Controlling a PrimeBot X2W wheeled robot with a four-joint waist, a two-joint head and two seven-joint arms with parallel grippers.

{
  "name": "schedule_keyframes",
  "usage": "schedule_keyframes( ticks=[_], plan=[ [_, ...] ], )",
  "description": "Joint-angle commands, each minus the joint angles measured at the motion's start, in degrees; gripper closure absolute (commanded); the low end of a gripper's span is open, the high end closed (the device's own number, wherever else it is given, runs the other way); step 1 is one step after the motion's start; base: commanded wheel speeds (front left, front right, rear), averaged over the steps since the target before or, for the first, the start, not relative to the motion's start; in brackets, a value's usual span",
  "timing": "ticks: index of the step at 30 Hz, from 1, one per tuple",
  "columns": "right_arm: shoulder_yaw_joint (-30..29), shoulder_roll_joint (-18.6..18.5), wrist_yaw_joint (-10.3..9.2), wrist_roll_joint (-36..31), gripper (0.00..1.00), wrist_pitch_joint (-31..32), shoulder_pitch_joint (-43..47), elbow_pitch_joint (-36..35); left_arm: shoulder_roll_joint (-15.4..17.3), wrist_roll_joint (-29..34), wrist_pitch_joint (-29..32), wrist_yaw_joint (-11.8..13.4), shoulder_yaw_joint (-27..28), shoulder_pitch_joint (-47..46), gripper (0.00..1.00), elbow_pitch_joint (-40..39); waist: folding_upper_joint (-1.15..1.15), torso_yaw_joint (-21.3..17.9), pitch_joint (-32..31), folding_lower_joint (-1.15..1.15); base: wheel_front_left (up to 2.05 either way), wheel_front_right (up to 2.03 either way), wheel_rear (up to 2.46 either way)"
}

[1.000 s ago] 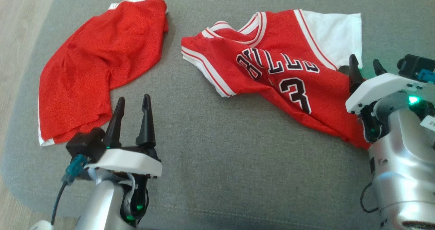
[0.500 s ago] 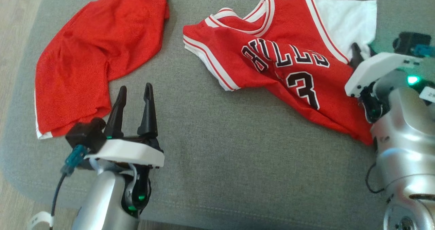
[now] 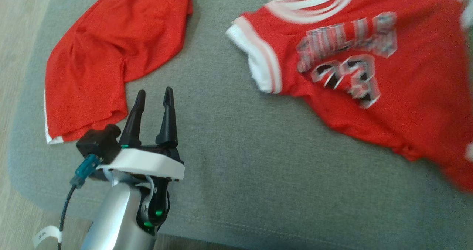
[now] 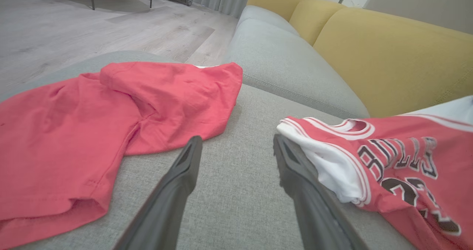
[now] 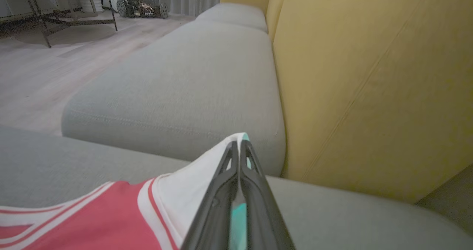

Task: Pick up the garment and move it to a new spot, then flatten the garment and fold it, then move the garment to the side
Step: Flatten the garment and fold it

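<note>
The garment is a red jersey [image 3: 406, 102] with white trim and black lettering; it is blurred in the head view and fills the right side, raised toward the camera. My right gripper [image 5: 238, 143] is shut on its white sleeve [image 5: 192, 183], which drapes over the fingers above the grey cushion. The jersey [image 4: 399, 128] also hangs at the right of the left wrist view, its near white-edged armhole close to my right-hand finger. My left gripper [image 3: 155, 91] stands open over bare cushion, nothing between its fingers [image 4: 184, 176].
A second plain red garment [image 3: 111, 50] lies crumpled at the left of the grey sofa seat [image 3: 240, 168]. The yellow backrest [image 5: 369, 76] rises behind. Wooden floor [image 3: 18, 39] runs past the seat's left edge, and a further grey cushion [image 5: 184, 76] extends beyond.
My right gripper has shut on the jersey's white sleeve and lifted it, so the jersey has risen and swung. The head camera has shifted. The left gripper stays open in place.
</note>
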Motion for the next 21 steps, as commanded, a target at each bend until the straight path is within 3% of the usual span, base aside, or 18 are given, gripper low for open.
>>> schedule_keyframes(
  ticks=[1,4,11,12,13,21],
  plan=[
    [1.33,-1.02,0.12,-1.71,1.00,-1.31,-3.91,-2.33,0.50,-0.44,-0.30,0.50,1.22,-2.45,0.00,-2.19,0.00,0.73,0.62,0.00,0.00,0.00,0.00],
    [2.30,-2.58,0.12,-4.87,1.00,-2.65,-7.50,-2.01,0.50,-0.76,-0.30,0.52,0.82,-2.72,0.00,-2.22,0.00,1.56,1.23,0.00,0.00,0.00,0.00],
    [4.38,-2.19,0.12,-10.16,1.00,-5.45,-11.19,1.66,0.50,-1.19,-0.30,0.56,0.45,-3.11,0.00,-2.14,0.00,2.45,2.29,0.00,0.00,0.00,0.00],
    [4.14,-1.86,0.12,-10.80,0.58,-6.08,-11.26,2.14,0.50,-1.22,-0.30,0.60,0.43,-3.17,0.00,-2.14,0.00,2.41,2.38,0.00,0.00,0.00,0.00],
    [3.70,-1.35,0.12,-11.17,0.00,-6.45,-11.21,2.82,0.50,-1.26,-0.30,0.68,0.40,-3.22,0.00,-2.13,0.00,2.30,2.43,0.00,0.00,0.00,0.00],
    [0.23,3.07,0.12,-11.72,0.00,-11.10,-7.95,6.58,0.50,-0.26,-0.30,0.83,1.37,-3.06,0.00,-1.62,0.00,-0.75,-0.24,0.00,0.00,0.00,0.00]
  ],
)
